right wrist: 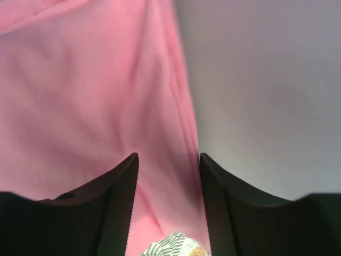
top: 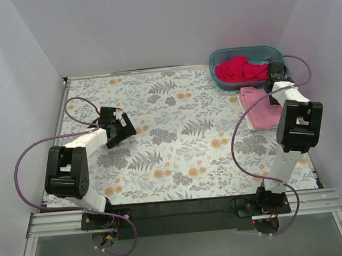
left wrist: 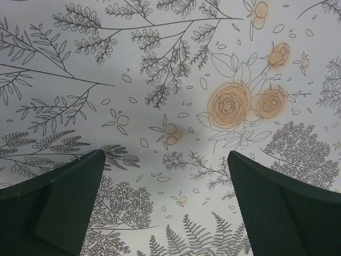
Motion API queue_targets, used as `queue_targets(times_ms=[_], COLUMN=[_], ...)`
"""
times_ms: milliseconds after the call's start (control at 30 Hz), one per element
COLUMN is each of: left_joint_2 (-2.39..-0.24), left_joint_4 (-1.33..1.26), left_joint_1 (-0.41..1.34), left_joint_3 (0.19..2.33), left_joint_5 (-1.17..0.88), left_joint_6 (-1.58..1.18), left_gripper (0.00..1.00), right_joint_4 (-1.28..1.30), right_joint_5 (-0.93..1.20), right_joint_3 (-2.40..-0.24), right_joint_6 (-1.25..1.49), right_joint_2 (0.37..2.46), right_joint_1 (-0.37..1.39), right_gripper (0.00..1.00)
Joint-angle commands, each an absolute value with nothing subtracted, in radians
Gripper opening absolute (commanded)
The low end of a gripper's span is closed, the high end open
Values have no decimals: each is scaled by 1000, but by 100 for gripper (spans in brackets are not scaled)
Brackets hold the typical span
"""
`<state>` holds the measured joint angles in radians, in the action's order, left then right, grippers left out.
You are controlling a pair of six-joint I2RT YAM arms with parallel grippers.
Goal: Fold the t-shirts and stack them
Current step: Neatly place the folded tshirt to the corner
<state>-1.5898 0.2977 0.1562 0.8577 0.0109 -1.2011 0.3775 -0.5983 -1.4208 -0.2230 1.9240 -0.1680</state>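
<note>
The pink shirt (top: 257, 110) lies folded at the right edge of the frame, on a folded white shirt, just below the basket (top: 218, 59) at upper right, which holds a heap of red shirts (top: 240, 69). The right claw (right wrist: 169, 157) hangs over the pink shirt's border, its fingers partly apart and clamping nothing. The left claw (left wrist: 165, 154) is wide apart over bare cloth at centre left. The shirts look light, soft and limp — they will probably sag and lose shape when lifted. I would pinch a hem or a shoulder corner, not the middle.
</note>
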Motion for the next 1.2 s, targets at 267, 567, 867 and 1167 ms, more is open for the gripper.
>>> queue_targets(times_ms=[267,567,867,1167], left_joint_2=[-1552,-1419,-1243,-973], left_joint_4=[382,576,779,738], left_joint_1=[155,155,155,155], left_joint_3=[874,1052,1357,1260], left_joint_5=[2,69,310,445], left_joint_6=[-1204,-1186,-1190,-1229], left_gripper=[95,98,98,98], right_joint_4=[373,442,515,514], right_joint_5=[-724,-539,-494,-480], right_joint_3=[-1494,-1445,-1470,-1289], right_joint_6=[-120,35,103,77], right_joint_2=[1745,1398,1140,781], right_joint_1=[-172,-170,-2,161], right_gripper=[75,98,98,98])
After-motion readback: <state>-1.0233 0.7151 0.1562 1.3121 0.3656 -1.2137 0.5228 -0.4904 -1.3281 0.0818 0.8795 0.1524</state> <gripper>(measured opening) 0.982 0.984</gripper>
